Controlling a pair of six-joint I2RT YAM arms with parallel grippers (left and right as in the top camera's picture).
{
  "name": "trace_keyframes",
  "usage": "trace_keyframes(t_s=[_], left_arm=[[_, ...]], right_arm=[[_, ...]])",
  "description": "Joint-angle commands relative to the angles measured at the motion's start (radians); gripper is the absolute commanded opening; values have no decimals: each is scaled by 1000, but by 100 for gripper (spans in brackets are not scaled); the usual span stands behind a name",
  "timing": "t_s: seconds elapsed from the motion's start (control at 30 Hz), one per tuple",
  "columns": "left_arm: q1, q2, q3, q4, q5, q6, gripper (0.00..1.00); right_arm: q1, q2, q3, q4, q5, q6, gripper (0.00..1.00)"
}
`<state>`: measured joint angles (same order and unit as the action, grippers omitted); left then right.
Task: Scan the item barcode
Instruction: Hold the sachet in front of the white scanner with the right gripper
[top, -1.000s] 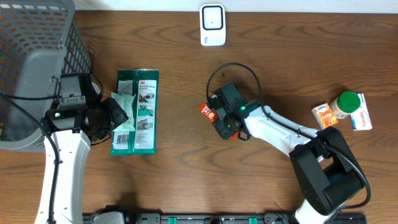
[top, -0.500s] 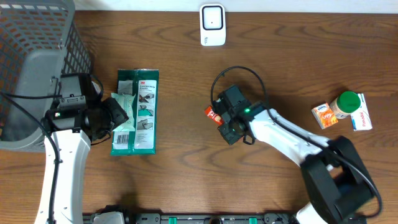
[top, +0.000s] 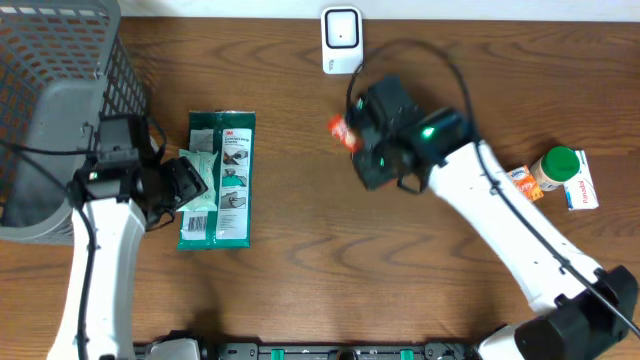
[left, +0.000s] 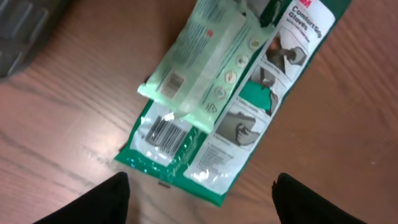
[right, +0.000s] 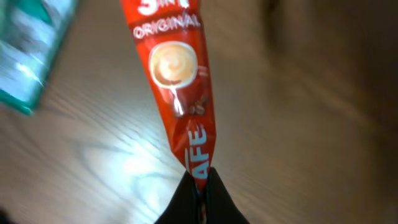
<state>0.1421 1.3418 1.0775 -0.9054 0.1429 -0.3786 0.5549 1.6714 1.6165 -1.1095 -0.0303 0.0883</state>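
Right gripper (right: 199, 186), jaws pressed fully together on one end seam of a red coffee sachet (right: 177, 81); the rest of the sachet projects straight out ahead of the fingertips, apparently held clear of the wooden table (right: 298, 124) below. Handling, as judged: the sachet is light, thin and limp, and its glossy film may slip or swing in the pinch, so the flat sealed end now between the fingers is the sensible hold, leaving both faces free to be presented; no barcode shows in either view. Near the sachet's free end, but apart from it, stands a white scanner (top: 341, 40), which the coded face presumably must meet. Well behind the wrist lie a green-capped bottle (top: 556, 166) and small cartons (top: 520, 185). Farthest from this hand, the left gripper (left: 199, 199) hangs wide apart and empty over a pale green pack (left: 199, 68) lying on a dark green packet (left: 249, 124), beside a grey basket (top: 50, 110).
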Motion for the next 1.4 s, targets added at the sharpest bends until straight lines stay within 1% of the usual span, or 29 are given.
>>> trace_keyframes(t_s=[0.0,0.13,0.17,0.4,0.47,0.53,0.63,0.9,1.03,1.13,1.37], left_arm=[[3,55,48,26,-21,31,78],[3,98,47,27,-21,30,79],[3,105,45,27,-21,30,83],[3,124,45,32,-21,30,84],[3,124,45,31,-21,30,84],[3,124,45,31,-21,30,84],[3,124,45,31,-21,30,84],[3,124,45,31,-21,30,84],[3,124,45,31,-21,30,84],[3,124,45,31,-21,30,84],[3,124,45,31,-21,30,84]], right_arm=[[-16,65,207,-58,0,41,1],[-26,172,418,-125,47,79,1],[-31,204,466,-126,55,83,1],[-73,448,761,-141,72,83,1],[-90,507,804,-109,82,83,1],[-111,575,811,-23,112,83,1],[-128,643,811,47,162,72,1],[-155,832,811,257,196,53,1],[-157,891,811,314,198,52,1],[-157,912,811,325,198,53,1],[-156,915,811,345,198,53,1]])
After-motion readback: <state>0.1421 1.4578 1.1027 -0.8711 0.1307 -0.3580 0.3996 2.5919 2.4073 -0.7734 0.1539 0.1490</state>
